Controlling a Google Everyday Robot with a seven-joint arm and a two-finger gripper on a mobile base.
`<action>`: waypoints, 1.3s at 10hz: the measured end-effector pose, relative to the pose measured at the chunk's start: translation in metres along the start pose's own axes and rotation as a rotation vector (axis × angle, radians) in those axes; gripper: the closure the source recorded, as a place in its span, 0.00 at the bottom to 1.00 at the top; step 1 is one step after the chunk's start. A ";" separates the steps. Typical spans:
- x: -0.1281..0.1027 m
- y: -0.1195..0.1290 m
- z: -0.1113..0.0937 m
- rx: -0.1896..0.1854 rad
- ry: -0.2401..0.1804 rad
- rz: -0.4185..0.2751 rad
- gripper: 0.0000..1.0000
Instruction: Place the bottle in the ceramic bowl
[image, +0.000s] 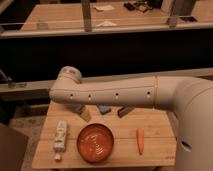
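Note:
The bottle (60, 135) is slim and white and lies lengthwise on the left part of the wooden table (155, 150). The ceramic bowl (95, 142), orange-red with white rings at its centre, stands just right of it, empty. My white arm (115, 92) reaches across from the right above the table's far edge. The gripper (83, 113) hangs below the arm, above and behind the bowl's far-left rim, apart from both bottle and bowl.
An orange carrot (140, 140) lies right of the bowl. A blue item (104, 109) and a dark item (124, 111) sit at the table's back, partly under the arm. A small white piece (57, 157) lies by the bottle's near end. Long desks stand behind.

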 end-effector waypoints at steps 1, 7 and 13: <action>-0.006 -0.007 0.002 0.009 0.001 -0.018 0.20; -0.025 -0.025 0.016 0.033 -0.004 -0.114 0.20; -0.039 -0.032 0.029 0.045 -0.019 -0.189 0.26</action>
